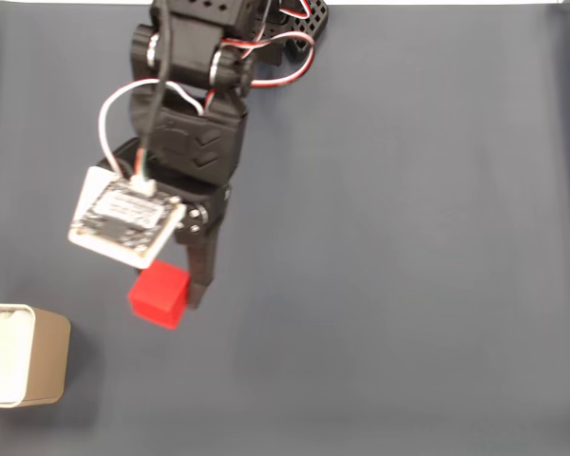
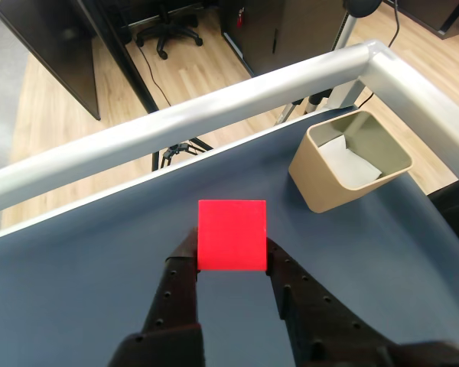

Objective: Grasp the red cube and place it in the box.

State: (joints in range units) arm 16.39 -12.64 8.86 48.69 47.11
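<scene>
Pincer (image 2: pixel 231 256) clamped on the red cube (image 2: pixel 231 234), fingers on opposite flat faces, likely for a steady carry. Cube apparently off the bench (image 1: pixel 408 285), near the box (image 2: pixel 350 160), not over it.

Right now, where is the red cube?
The cube sits between the hand's fingers, low and left in the fixed view, up and right of the box.

Red cube (image 2: pixel 231 234) clamped between the tool's (image 2: pixel 231 260) black fingers (image 2: pixel 180 279), tan box (image 2: pixel 349 160) upper right beside it.
</scene>
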